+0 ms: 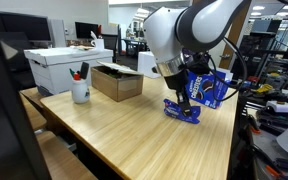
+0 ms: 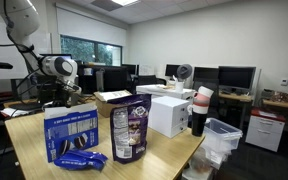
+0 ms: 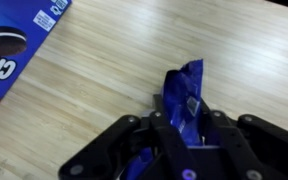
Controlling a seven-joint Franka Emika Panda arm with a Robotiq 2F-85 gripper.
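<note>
White letters "CAK" on blue cookie box (image 3: 14, 45) (rest cut by frame edge); print on blue wrapper (image 3: 187, 100) unreadable.

Wooden table (image 1: 124, 135). The white arm reaches down; its gripper (image 1: 181, 103) touches a crumpled blue packet (image 1: 191, 114). A blue cookie box (image 1: 213, 88) stands just behind. Cardboard box (image 1: 117, 82), white box (image 1: 69, 66) and pen cup (image 1: 80, 92) stand close together.

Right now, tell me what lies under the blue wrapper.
The blue wrapper is held above the wooden table, the gripper grasping it.
</note>
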